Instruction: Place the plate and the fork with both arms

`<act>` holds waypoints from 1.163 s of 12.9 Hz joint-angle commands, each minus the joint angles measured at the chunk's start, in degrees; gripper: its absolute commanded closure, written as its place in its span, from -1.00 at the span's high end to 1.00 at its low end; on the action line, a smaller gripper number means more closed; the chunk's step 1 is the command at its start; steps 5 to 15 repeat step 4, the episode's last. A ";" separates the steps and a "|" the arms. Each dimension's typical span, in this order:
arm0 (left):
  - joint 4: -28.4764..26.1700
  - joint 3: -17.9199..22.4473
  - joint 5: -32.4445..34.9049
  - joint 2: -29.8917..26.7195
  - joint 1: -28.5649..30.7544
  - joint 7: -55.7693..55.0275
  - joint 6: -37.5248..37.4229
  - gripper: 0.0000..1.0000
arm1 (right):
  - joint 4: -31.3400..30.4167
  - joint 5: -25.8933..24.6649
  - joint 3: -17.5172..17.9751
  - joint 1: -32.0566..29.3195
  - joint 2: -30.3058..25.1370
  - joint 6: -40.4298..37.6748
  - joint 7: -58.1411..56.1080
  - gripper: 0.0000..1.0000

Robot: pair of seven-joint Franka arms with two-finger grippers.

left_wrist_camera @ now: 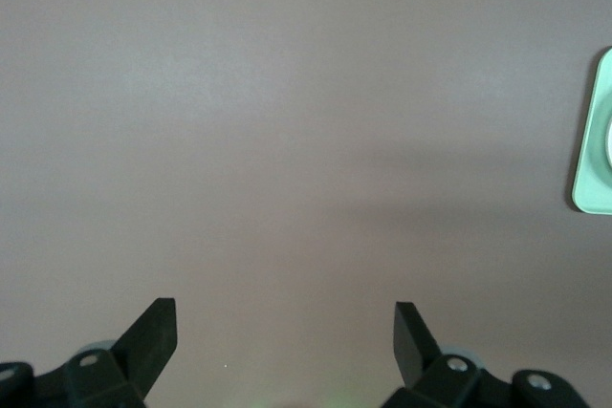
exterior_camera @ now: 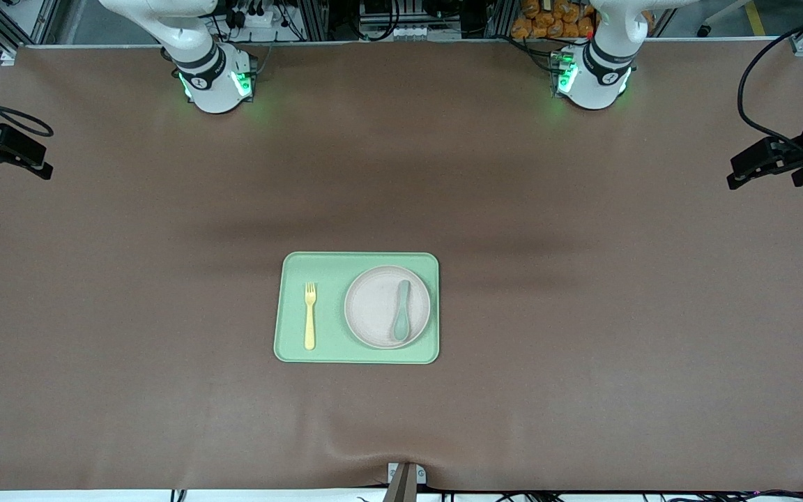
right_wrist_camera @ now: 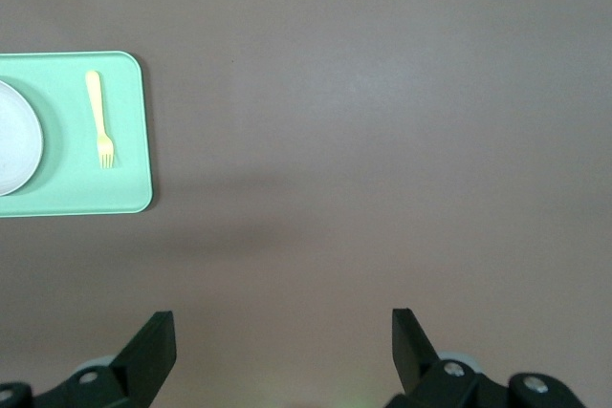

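Note:
The pale plate [exterior_camera: 377, 307] lies on a light green tray [exterior_camera: 356, 261], at the part of the tray toward the left arm's end of the table. A grey-green spoon [exterior_camera: 401, 310] rests on the plate. The yellow fork [exterior_camera: 310, 316] lies on the tray beside the plate, toward the right arm's end. My right gripper [right_wrist_camera: 283, 332] hangs open and empty high over bare table, with the tray [right_wrist_camera: 124, 140], fork [right_wrist_camera: 98, 118] and plate [right_wrist_camera: 14, 140] off to one side. My left gripper [left_wrist_camera: 285, 327] is also open and empty over bare table, and only a corner of the tray [left_wrist_camera: 593, 140] shows in its view.
The brown table cover [exterior_camera: 583, 314] spreads wide around the tray. Both arm bases [exterior_camera: 215, 84] [exterior_camera: 593, 77] stand along the edge farthest from the front camera. My black grippers jut in at each end of the table.

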 commanded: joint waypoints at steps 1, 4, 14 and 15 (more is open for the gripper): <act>-0.18 -0.46 0.03 -0.95 0.16 1.86 -1.02 1.00 | 1.19 0.18 0.63 -1.03 0.51 -0.90 -0.30 1.00; -0.09 -1.33 0.03 -0.95 -0.19 0.99 -1.02 1.00 | 1.19 0.18 0.63 -1.12 0.43 -0.99 -0.30 1.00; -0.09 -1.33 0.03 -0.95 -0.19 0.99 -1.02 1.00 | 1.19 0.18 0.63 -1.12 0.43 -0.99 -0.30 1.00; -0.09 -1.33 0.03 -0.95 -0.19 0.99 -1.02 1.00 | 1.19 0.18 0.63 -1.12 0.43 -0.99 -0.30 1.00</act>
